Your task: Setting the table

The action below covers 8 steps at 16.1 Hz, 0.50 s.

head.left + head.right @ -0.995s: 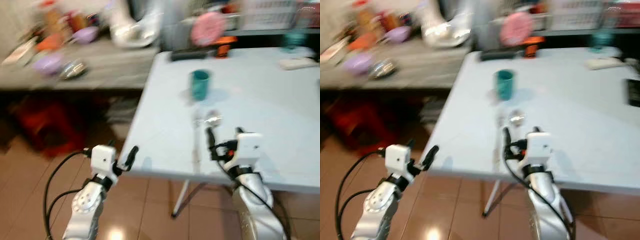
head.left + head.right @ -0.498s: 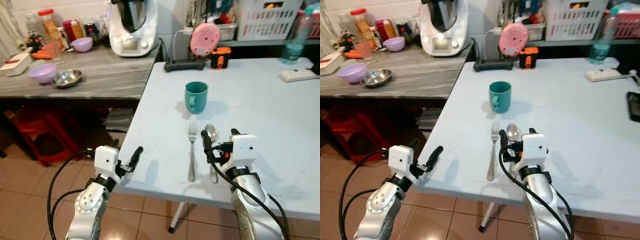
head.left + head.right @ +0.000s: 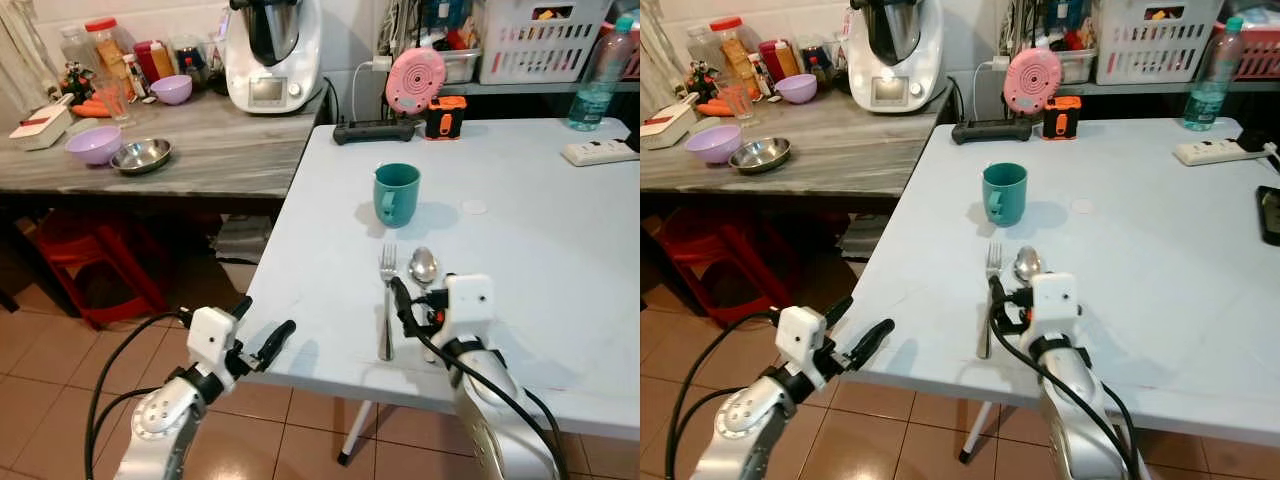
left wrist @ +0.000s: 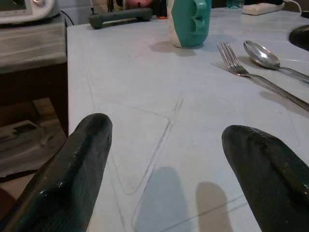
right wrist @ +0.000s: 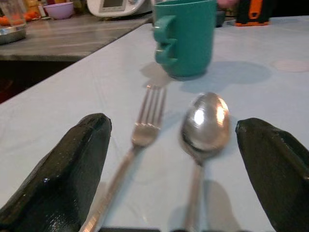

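Centre-frame on the white table (image 3: 520,230), the spread right gripper (image 5: 178,169) straddles fork (image 3: 386,300) and spoon (image 3: 424,268); closing might scatter both. Lower left, the left gripper (image 3: 262,335) hangs spread too.

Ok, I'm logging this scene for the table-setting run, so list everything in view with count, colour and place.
mug: 1, teal, on table beyond cutlery
fork: 1, silver, left of spoon
spoon: 1, silver, beside fork
table: 1, pale blue-white
power strip: 1, white, back right of table
bottle: 1, clear green, far right
bowls: 2, purple, counter
steel bowl: 1, counter
kitchen machine: 1, white, counter
left gripper: open, by table's near edge
right gripper: open, over cutlery handles
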### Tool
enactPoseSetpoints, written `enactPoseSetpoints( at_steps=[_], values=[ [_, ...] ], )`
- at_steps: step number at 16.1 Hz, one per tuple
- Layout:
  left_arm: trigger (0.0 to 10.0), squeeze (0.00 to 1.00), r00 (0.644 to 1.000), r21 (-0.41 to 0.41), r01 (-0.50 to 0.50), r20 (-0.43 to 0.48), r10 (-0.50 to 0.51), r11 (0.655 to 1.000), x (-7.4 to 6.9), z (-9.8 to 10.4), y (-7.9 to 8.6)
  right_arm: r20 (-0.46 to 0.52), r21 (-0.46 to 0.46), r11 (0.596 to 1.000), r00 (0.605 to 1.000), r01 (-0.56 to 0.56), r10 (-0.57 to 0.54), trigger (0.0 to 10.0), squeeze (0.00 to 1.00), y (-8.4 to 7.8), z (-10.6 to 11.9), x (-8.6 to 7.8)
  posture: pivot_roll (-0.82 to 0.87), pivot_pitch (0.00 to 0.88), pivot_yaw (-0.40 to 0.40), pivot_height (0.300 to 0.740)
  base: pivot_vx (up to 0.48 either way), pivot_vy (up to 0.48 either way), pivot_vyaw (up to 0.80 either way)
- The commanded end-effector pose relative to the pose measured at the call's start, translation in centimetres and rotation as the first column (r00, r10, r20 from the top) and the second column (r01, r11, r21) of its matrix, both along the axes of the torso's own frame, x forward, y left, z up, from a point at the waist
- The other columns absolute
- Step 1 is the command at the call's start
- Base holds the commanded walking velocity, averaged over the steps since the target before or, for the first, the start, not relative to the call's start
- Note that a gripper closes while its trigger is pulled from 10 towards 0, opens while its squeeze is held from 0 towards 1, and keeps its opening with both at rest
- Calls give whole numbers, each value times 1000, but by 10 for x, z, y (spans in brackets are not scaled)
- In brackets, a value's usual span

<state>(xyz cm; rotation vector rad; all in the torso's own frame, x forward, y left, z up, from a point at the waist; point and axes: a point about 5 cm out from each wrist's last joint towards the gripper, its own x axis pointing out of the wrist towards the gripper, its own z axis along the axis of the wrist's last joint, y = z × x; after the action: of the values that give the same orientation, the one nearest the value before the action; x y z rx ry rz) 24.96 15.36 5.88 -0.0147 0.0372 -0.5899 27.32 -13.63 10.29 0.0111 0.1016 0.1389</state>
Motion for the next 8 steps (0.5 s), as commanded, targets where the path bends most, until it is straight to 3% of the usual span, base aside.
enactPoseSetpoints(
  at_steps=[1, 8],
  values=[
    [10000, 0, 1000, 15, 26, 11, -26, 1000, 1, 4, 1, -25, -4, 1000, 1000, -15, 15, 10000, 0, 7, -1, 4, -67, 0, 112, 740, 0, 0, 0],
    [10000, 0, 999, 6, 52, 13, -52, 999, -1, 6, -1, -110, 51, 997, 992, -57, 62, 10000, 0, 30, -1, 20, -59, 7, 109, 740, 0, 0, 0]
  ],
)
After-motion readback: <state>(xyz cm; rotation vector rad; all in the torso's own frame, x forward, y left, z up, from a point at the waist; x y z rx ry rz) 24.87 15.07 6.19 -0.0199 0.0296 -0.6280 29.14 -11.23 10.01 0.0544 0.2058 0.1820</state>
